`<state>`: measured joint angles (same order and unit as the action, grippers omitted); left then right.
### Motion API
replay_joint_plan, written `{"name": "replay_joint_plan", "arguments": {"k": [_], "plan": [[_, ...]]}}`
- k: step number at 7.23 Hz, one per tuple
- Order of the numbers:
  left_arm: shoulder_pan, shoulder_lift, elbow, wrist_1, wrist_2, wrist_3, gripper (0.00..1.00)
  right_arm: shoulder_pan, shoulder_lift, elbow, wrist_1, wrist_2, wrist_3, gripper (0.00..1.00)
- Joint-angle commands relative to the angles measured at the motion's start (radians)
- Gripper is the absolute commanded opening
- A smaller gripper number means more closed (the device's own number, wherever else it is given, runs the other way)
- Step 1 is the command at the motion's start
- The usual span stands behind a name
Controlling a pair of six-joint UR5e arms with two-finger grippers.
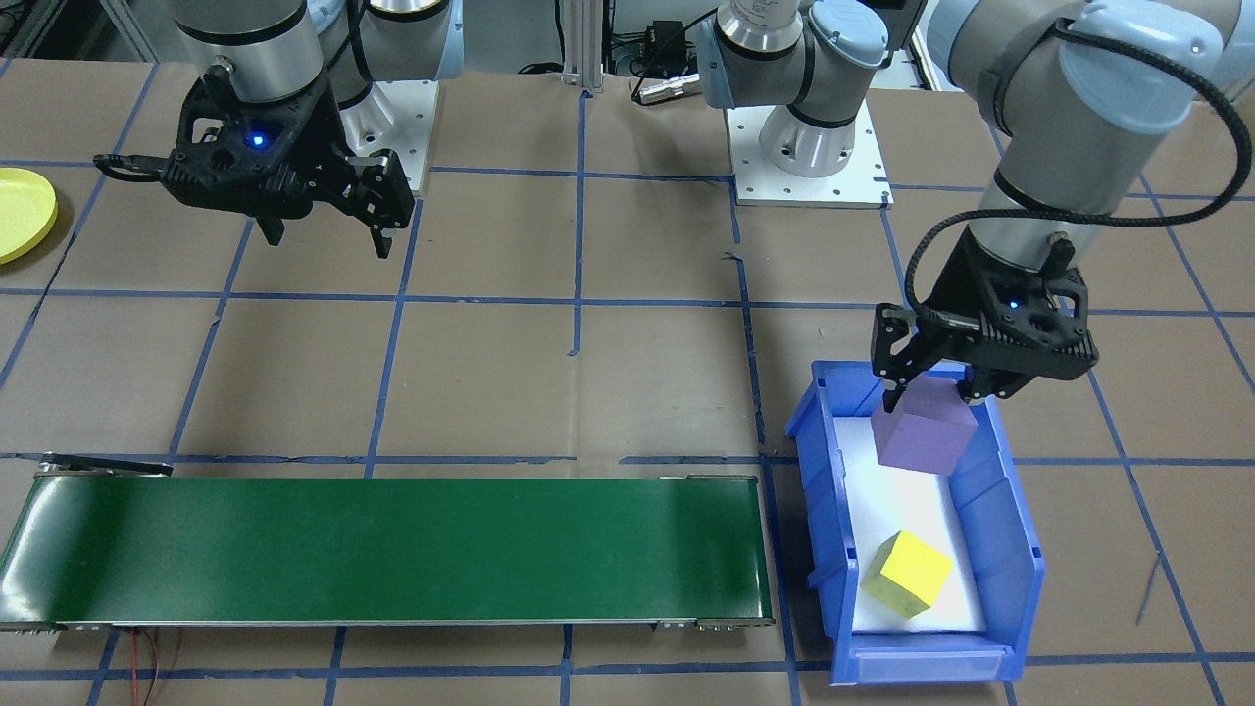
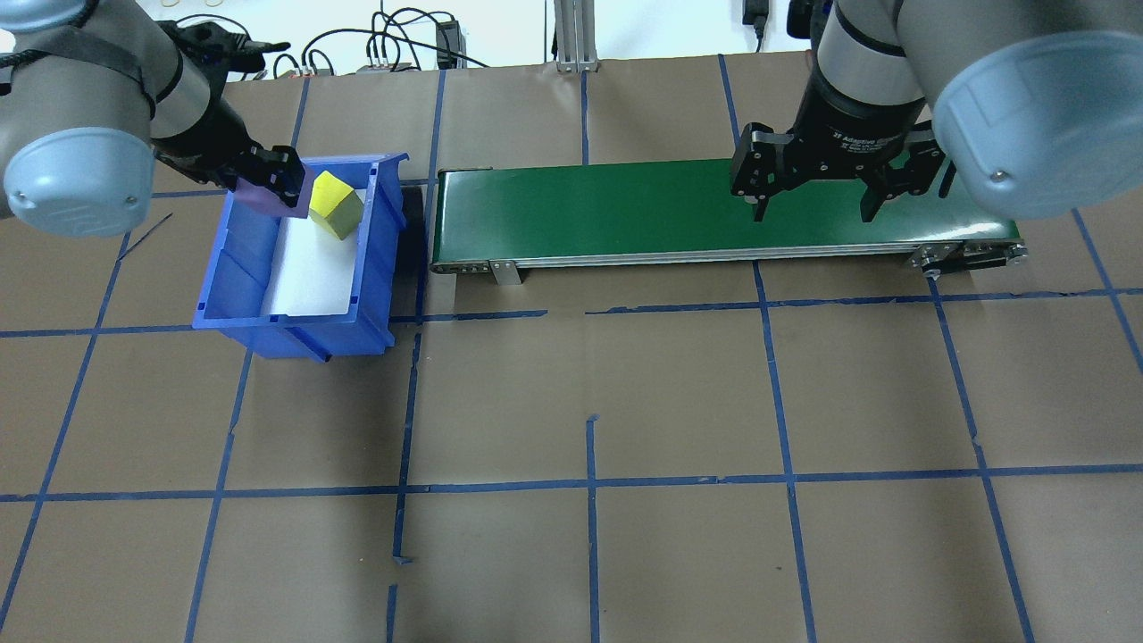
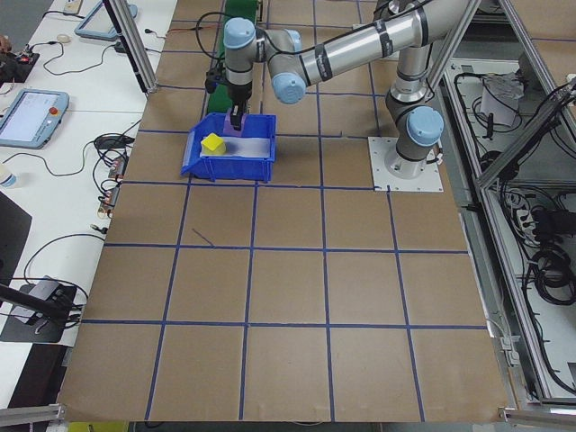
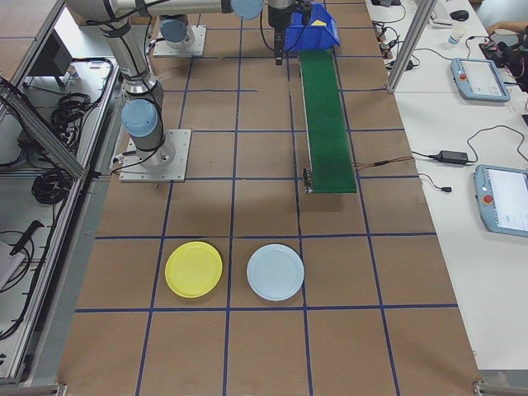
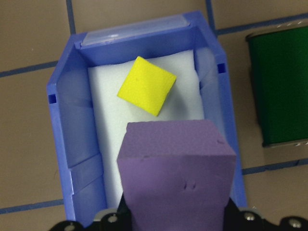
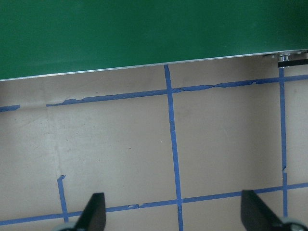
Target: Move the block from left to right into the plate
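Left gripper is clamped on the purple block, held above the blue bin. Right gripper hangs with fingers apart. Only the right-end view shows the whole yellow plate, beside a pale blue plate.

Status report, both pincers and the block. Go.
Left pincer shut on purple foam cube, lifted over blue plastic bin. Right pincer open, empty. Round yellow plastic plate unobstructed.

The bin sits at the robot's left end of the conveyor, one cube lying inside it and another block held above it. Two plates lie side by side, apparently well beyond the conveyor's right end.
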<state>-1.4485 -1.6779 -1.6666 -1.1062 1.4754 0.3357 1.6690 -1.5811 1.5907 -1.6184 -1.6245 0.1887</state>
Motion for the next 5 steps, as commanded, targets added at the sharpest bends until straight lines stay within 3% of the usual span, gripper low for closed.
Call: {"name": "replay_joint_plan", "arguments": {"k": [1, 3, 5], "plan": [[-0.067, -0.059, 0.001, 0.028, -0.106, -0.01, 0.26, 0.0, 0.0, 0.002, 0.0, 0.0, 0.0, 1.0], [-0.127, -0.204, -0.001, 0.149, -0.112, -0.056, 0.27, 0.0, 0.0, 0.002, 0.0, 0.0, 0.0, 1.0], [-0.159, -0.279, -0.004, 0.195, -0.112, -0.089, 0.27, 0.0, 0.0, 0.002, 0.002, 0.0, 0.0, 1.0]]}}
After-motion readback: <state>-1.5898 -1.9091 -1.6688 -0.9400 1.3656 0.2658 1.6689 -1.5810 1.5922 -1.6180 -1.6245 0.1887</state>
